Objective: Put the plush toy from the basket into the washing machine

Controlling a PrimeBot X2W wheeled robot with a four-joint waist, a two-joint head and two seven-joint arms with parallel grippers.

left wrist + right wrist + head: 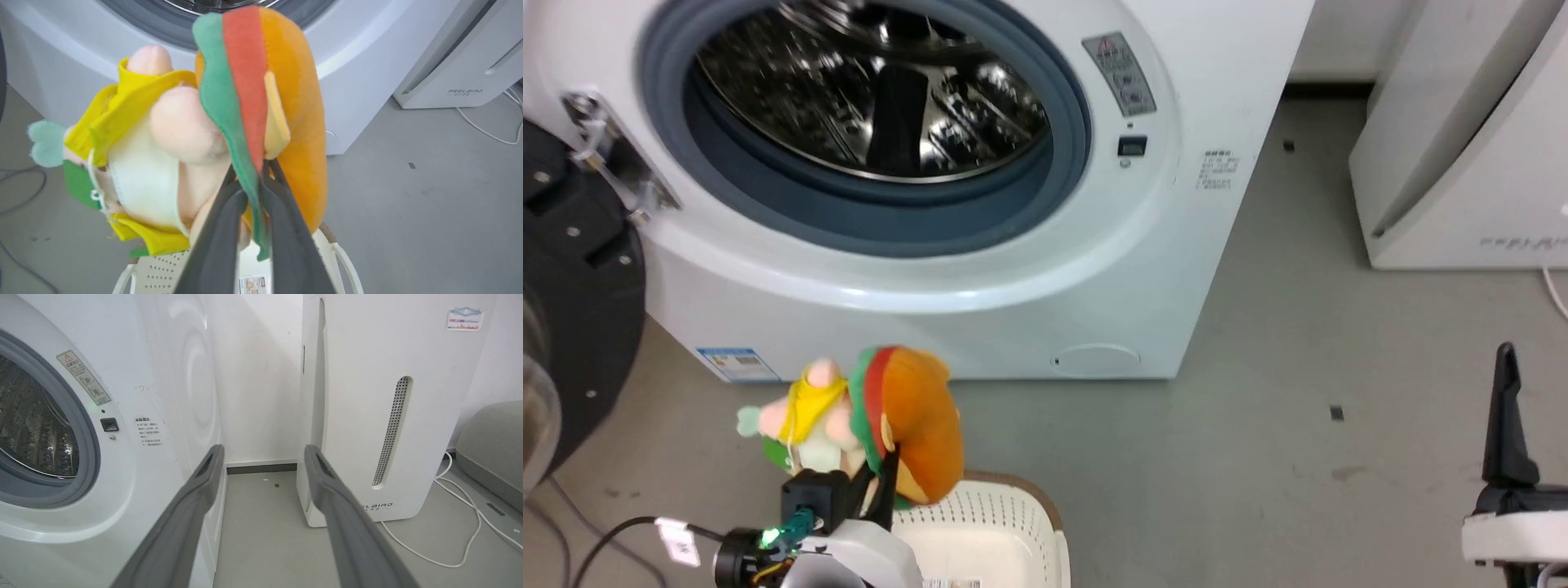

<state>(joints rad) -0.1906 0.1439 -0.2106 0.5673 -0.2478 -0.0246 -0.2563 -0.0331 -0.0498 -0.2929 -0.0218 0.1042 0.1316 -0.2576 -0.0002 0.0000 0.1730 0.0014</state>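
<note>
The hamburger plush toy (pixel 907 425) hangs in the air above the cream basket (pixel 1005 531), below the washing machine's (pixel 1160 269) open drum (pixel 874 90). My left gripper (pixel 882 474) is shut on the toy's green and red layers, seen close up in the left wrist view, where the plush toy (pixel 286 106) sits pinched in the left gripper (pixel 251 179) over the basket (pixel 163 269). My right gripper (pixel 263 453) stands open with nothing between its fingers, off to the right at the lower right edge (pixel 1507 384) of the head view.
The black-framed door (pixel 572 310) hangs open at the left. A white FEELBIRD appliance (pixel 1462 163) stands to the right of the washer, with a white cable (pixel 457 539) on the grey floor. Dark cables (pixel 596 531) lie at lower left.
</note>
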